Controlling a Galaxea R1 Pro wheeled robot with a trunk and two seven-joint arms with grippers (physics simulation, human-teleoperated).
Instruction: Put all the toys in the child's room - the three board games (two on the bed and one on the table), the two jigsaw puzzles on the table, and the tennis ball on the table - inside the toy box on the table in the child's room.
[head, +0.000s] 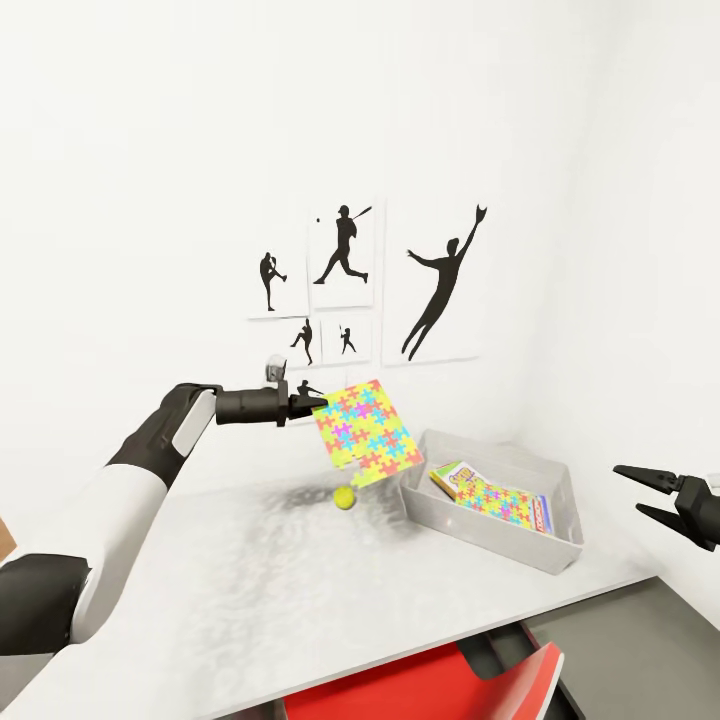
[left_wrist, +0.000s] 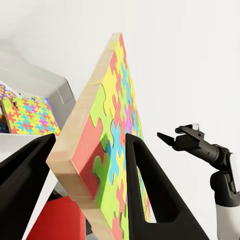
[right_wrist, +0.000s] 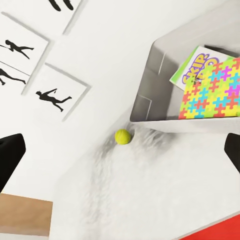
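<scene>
Thin square multicoloured jigsaw puzzle sheet (head: 366, 432) is hanging tilted in the air, clamped at one edge by the black left gripper (head: 312, 405). Small yellow-green tennis ball (head: 344, 497) is lying on the pale grey table (head: 220, 590) below it. Shallow light-grey toy box (head: 560, 490), beyond the gripper's tips, is holding a second puzzle (head: 492, 496) atop the Skip-Bo box (head: 452, 476). Right gripper (head: 652, 494) is hovering beside the box, fingers spread apart and holding nothing.
</scene>
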